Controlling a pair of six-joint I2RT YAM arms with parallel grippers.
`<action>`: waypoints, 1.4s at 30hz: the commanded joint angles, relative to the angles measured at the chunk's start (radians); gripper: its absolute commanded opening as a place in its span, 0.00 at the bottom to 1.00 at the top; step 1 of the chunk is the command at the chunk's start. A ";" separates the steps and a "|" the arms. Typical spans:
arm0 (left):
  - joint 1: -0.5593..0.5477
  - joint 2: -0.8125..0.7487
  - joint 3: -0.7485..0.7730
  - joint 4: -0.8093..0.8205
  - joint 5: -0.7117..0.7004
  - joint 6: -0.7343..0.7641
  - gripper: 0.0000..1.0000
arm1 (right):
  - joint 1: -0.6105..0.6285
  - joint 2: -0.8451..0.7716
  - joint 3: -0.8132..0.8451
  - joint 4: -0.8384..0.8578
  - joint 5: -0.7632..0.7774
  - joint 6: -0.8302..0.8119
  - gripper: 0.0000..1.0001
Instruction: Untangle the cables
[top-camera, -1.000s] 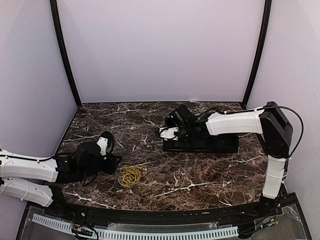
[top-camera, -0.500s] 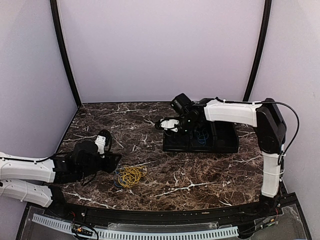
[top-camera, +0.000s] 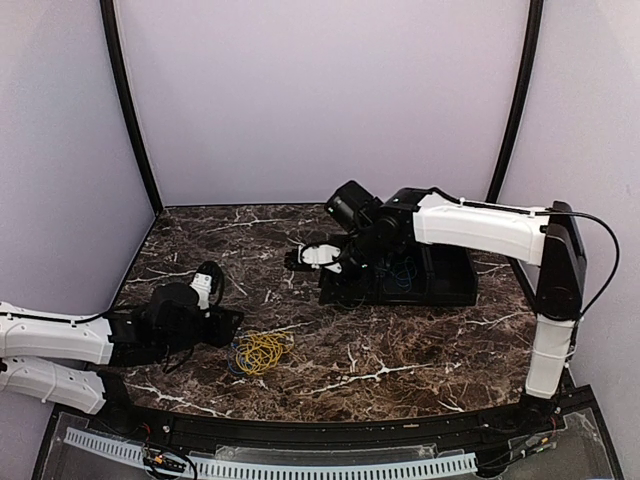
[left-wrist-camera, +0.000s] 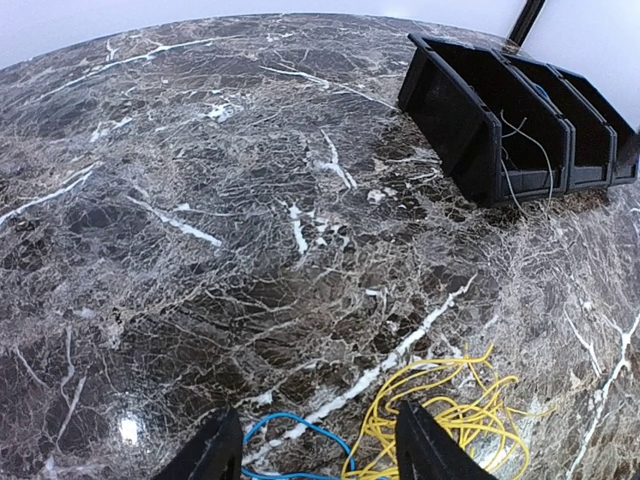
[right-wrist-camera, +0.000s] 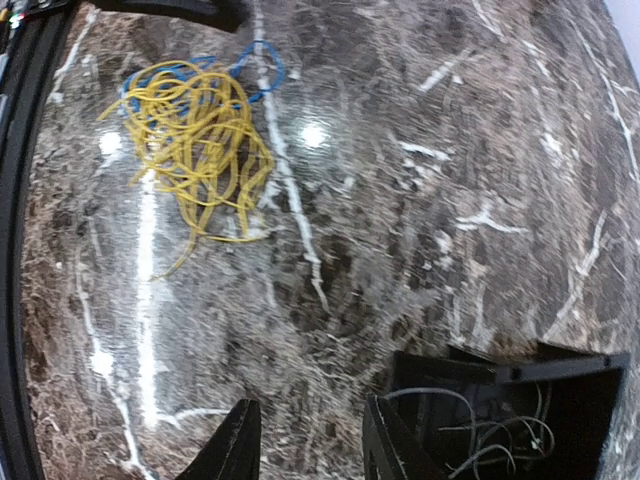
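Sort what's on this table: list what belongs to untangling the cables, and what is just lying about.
Belongs to the job:
yellow cable, loosely coiled
blue cable, overlapping the yellow one
pale grey wires, inside the black bins

Just there:
black bins
marble table
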 joint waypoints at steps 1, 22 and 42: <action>0.023 0.003 -0.002 -0.022 0.022 -0.049 0.55 | 0.067 0.040 -0.021 0.068 -0.108 -0.001 0.38; 0.144 -0.057 -0.022 -0.143 0.139 -0.145 0.57 | 0.092 0.058 -0.136 0.176 0.122 -0.008 0.36; 0.147 -0.017 -0.023 -0.111 0.148 -0.135 0.58 | -0.038 0.079 -0.264 0.242 0.217 0.047 0.34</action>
